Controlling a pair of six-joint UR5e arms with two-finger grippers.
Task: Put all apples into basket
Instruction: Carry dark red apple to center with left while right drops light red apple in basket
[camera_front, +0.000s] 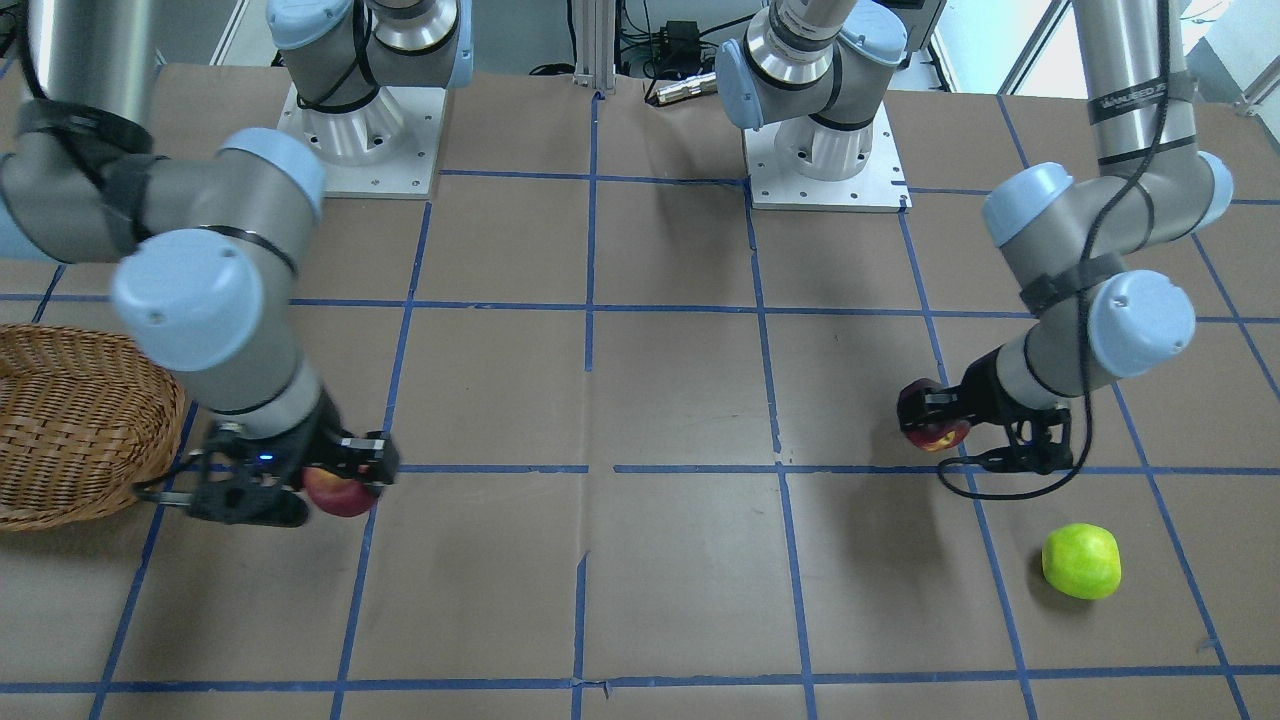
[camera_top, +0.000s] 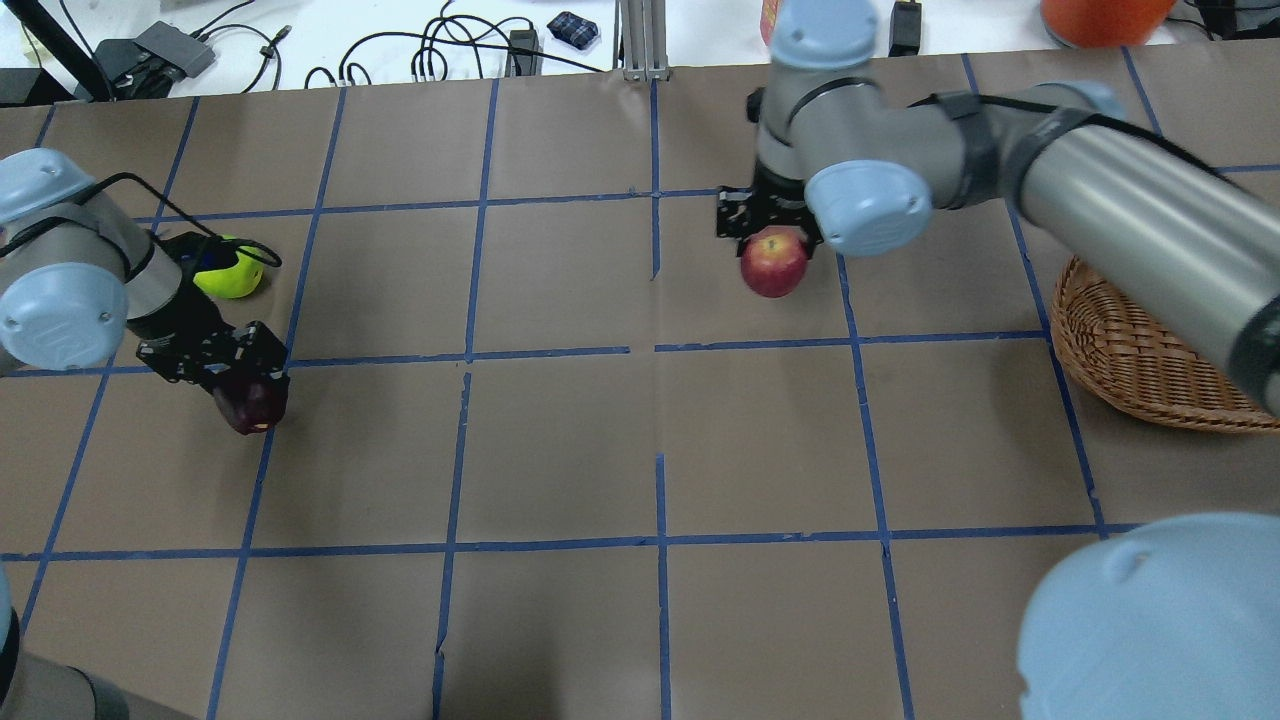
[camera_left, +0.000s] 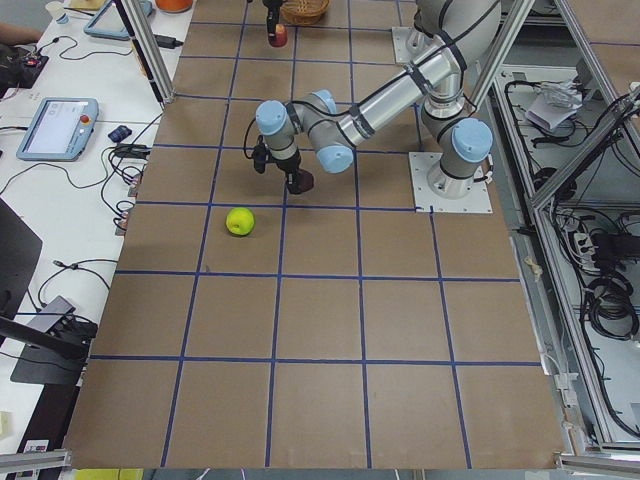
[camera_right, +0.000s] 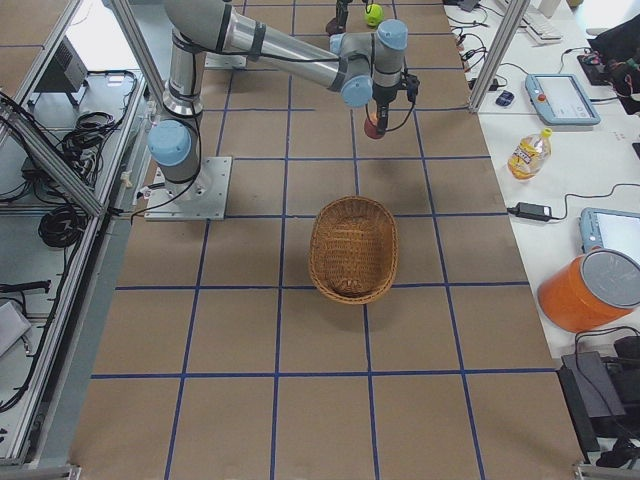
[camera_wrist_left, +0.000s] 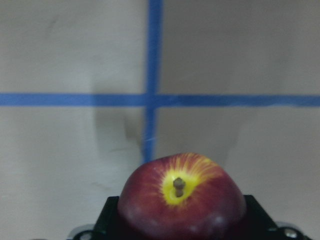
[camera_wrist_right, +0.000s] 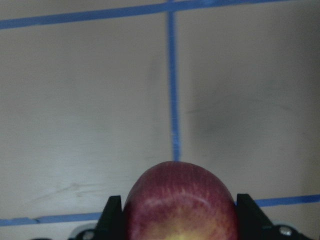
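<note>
My left gripper (camera_top: 250, 395) is shut on the dark maroon apple (camera_top: 254, 404) and holds it just above the table at the left. The left wrist view shows that apple's (camera_wrist_left: 182, 200) yellow stem patch. My right gripper (camera_top: 772, 245) is shut on the red apple (camera_top: 773, 266) and holds it above the table's far middle, left of the wicker basket (camera_top: 1110, 350). That apple (camera_wrist_right: 180, 202) fills the bottom of the right wrist view. The green apple (camera_top: 228, 273) lies on the table just beyond my left gripper. The basket (camera_right: 352, 250) is empty.
Brown paper with a grid of blue tape lines (camera_top: 660, 350) covers the table. Cables and small devices (camera_top: 450, 45) lie beyond the far edge. The two arm bases (camera_front: 825, 150) stand at the robot's side. An orange container (camera_right: 590, 290) stands off the table.
</note>
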